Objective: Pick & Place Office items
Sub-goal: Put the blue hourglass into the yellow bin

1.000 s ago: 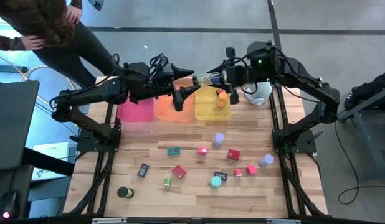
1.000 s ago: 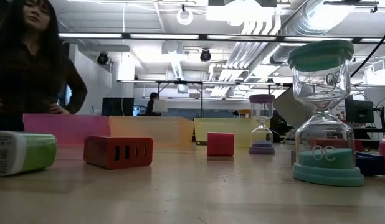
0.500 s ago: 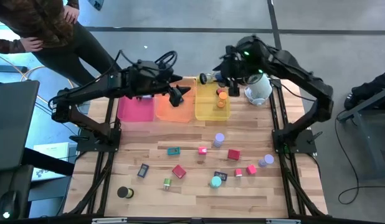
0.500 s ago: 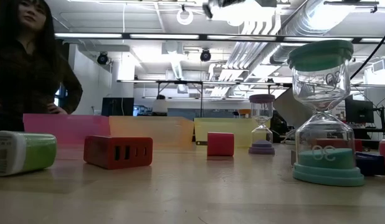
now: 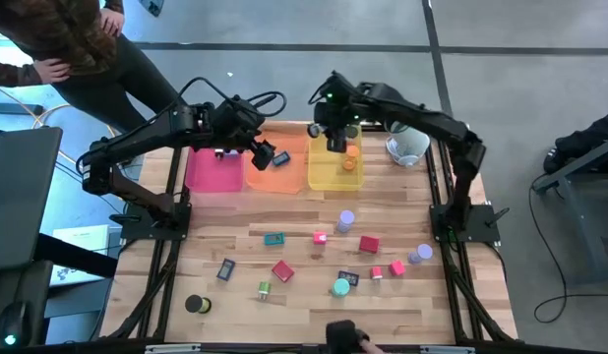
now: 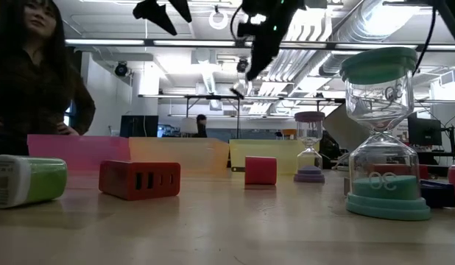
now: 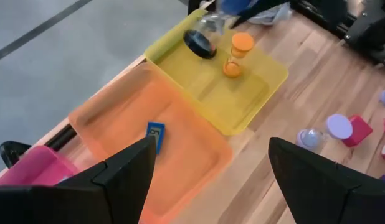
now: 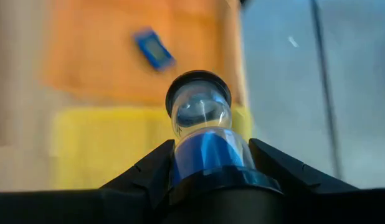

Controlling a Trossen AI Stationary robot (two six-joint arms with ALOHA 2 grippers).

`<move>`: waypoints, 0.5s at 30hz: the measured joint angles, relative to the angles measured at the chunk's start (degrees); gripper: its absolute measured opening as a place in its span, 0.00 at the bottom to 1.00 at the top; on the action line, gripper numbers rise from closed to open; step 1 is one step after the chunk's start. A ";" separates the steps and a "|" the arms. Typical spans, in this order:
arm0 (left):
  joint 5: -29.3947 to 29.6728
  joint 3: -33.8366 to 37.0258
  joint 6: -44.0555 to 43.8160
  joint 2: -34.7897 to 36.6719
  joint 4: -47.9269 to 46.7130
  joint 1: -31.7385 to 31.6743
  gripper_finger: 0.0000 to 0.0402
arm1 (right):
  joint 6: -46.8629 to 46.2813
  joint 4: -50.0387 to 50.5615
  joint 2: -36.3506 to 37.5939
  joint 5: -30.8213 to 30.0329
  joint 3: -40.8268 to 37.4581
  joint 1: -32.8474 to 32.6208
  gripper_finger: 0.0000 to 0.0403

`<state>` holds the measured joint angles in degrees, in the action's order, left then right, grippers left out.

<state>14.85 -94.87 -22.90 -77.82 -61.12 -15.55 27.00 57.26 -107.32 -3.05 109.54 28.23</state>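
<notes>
The right gripper, raised above the far end of the yellow tray, is clamped on a black-capped sand timer with blue sand; an orange sand timer lies in that tray. The left gripper hangs empty, jaws spread, over the orange tray, where a flat blue piece rests. Other office items lie scattered on the wooden surface.

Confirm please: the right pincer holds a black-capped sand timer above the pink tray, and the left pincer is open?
Not quite. The right pincer holds the black-capped sand timer above the yellow tray, not the pink one, as the high view shows. The left pincer is indeed open.
</notes>
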 joint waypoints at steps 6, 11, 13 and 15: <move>-0.20 0.00 -0.09 0.00 -0.14 0.07 0.75 | -5.07 1.15 -5.08 -4.52 0.00 1.85 0.44; -2.47 0.00 -1.01 0.00 -0.17 0.07 0.75 | -10.66 5.25 -8.37 -4.09 0.00 2.64 0.44; -2.75 0.00 -1.07 0.00 -0.15 0.07 0.75 | -11.97 6.34 -9.47 -4.27 0.00 2.64 0.44; -2.79 0.00 -1.18 0.00 -0.13 0.07 0.75 | -12.78 6.71 -10.49 -3.81 0.00 2.64 0.44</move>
<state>12.06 -94.87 -24.08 -77.82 -61.26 -15.49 14.22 63.98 -117.81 -6.86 109.54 30.87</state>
